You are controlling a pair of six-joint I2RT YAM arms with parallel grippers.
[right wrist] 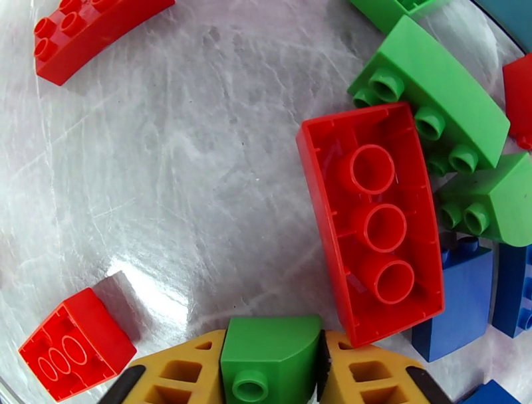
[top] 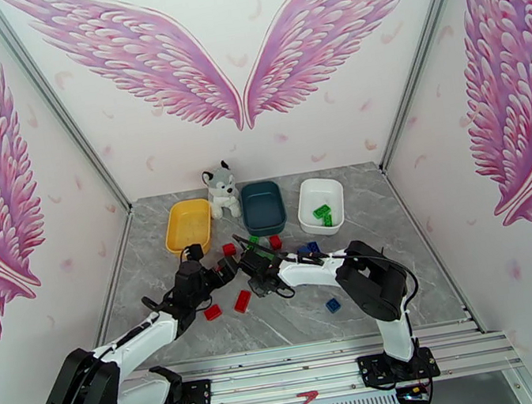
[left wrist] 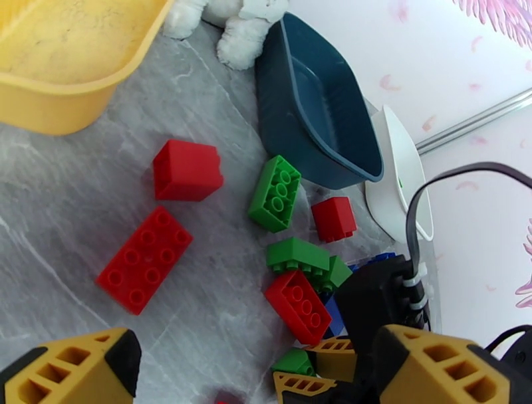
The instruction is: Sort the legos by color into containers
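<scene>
Right gripper (right wrist: 271, 382) fingers pinching green brick (right wrist: 269, 345) over marble table (right wrist: 186, 186). Upturned red brick (right wrist: 372, 219) lying just beside, green and blue legos crowding past it. Left gripper (left wrist: 259, 362) fingers standing spread wide, nothing between them, flat red brick (left wrist: 145, 259) lying ahead. Loose legos lying near yellow tray (top: 189, 224) and teal tray (top: 263, 207). Two green pieces (top: 322, 214) sitting in white tray (top: 307, 197).

You've got a grey-white husky plush (top: 221, 190) sitting upright at the back of the marbled grey worktop (top: 407, 289), under painted pink wings (top: 157, 63).
</scene>
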